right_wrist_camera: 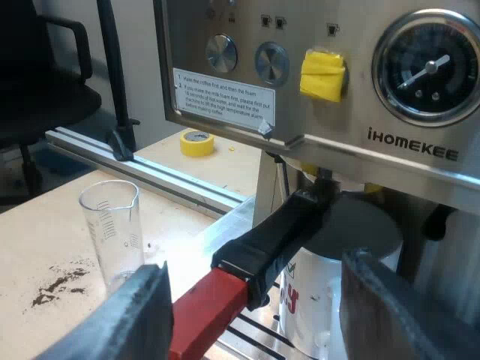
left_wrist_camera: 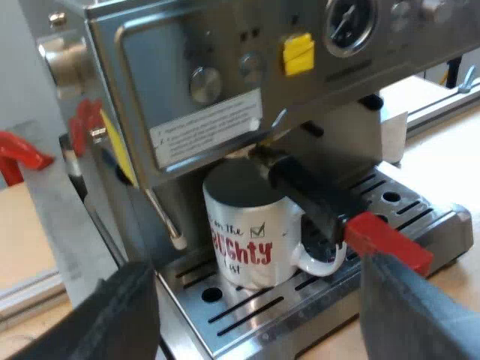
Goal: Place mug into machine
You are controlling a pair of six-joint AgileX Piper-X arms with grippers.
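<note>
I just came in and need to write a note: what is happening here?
The mug stands on the drip tray of the espresso machine, under the holder locked into its front. The left gripper and the right gripper are both open, hold nothing, and face the machine. A measuring glass stands on the table nearby.

Even indoor light, fairly bright. Brushed steel front of espresso machine (right_wrist_camera: pixel 300 127) shows a soft sheen; drip tray (left_wrist_camera: pixel 247 319) throws pale glare. Mug (left_wrist_camera: pixel 240 240) top shaded under the overhang. Worktop (right_wrist_camera: pixel 37 240) evenly lit, shadows faint.
</note>
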